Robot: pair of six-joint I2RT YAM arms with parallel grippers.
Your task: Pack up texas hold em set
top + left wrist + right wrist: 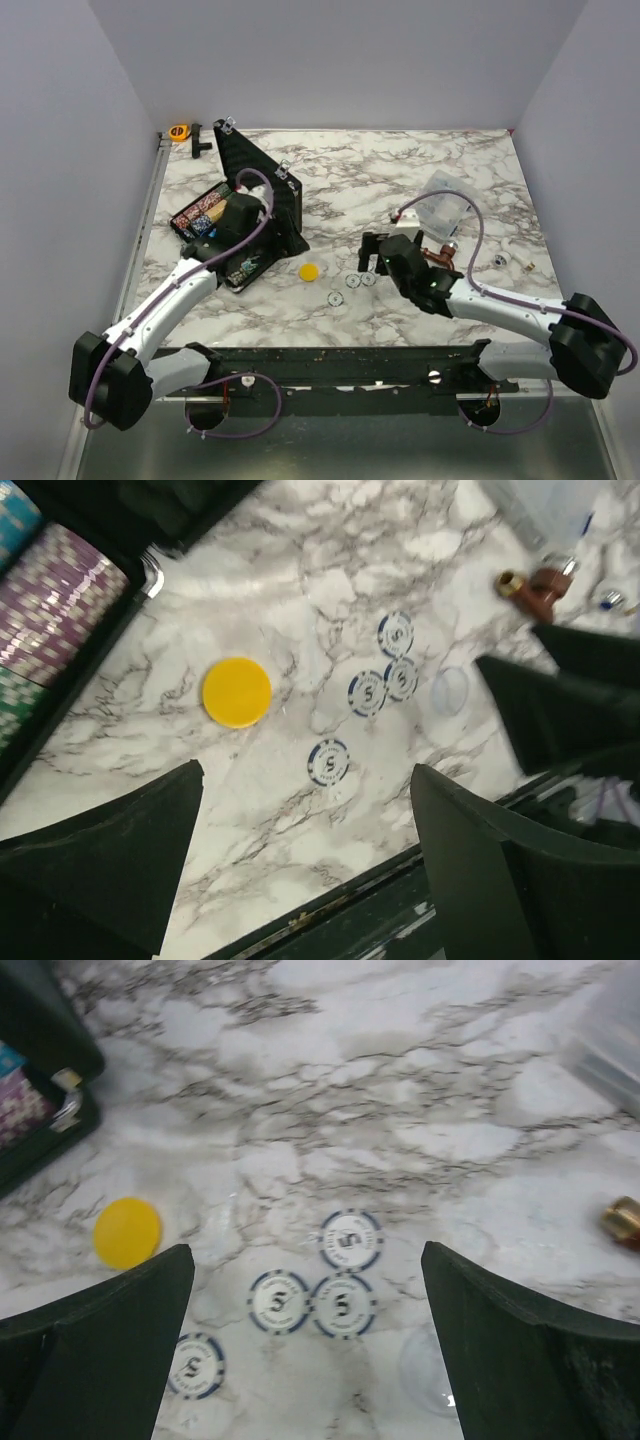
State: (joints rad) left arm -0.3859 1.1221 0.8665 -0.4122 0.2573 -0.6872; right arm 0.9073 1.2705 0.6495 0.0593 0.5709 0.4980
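Both my hands are open and empty. My right hand [307, 1252] hangs over the worktop [420, 1080] with its fingers spread wide. My left hand [308, 780] is spread the same way, just beside the case [255, 170].

Four blue-and-white chips [343, 1305] lie flat under my right hand. Three are clustered between the fingers, two of them touching, and the fourth sits close to the left finger. The yellow disc [127, 1232] lies beyond that finger, towards the case. A clear disc [430, 1370], hard to make out against the marble, lies by the right finger.

From my left hand, the yellow disc is just ahead and the chips are ahead and to the right. The case runs along the left, where purple [55, 600], teal and green rows of chips show in its tray.

I judge the loose chips to be light, stiff and slick. They lie too flat to pinch easily from above, so I would take each by opposite points of its rim, fingers brushing the worktop, or slide it out from its neighbours first.

The case is black with silver corners, and its lid stands up on the hinge. Full of chips, it is probably heavy, so I would leave it where it is. I would close it by pushing on the lid's free edge.
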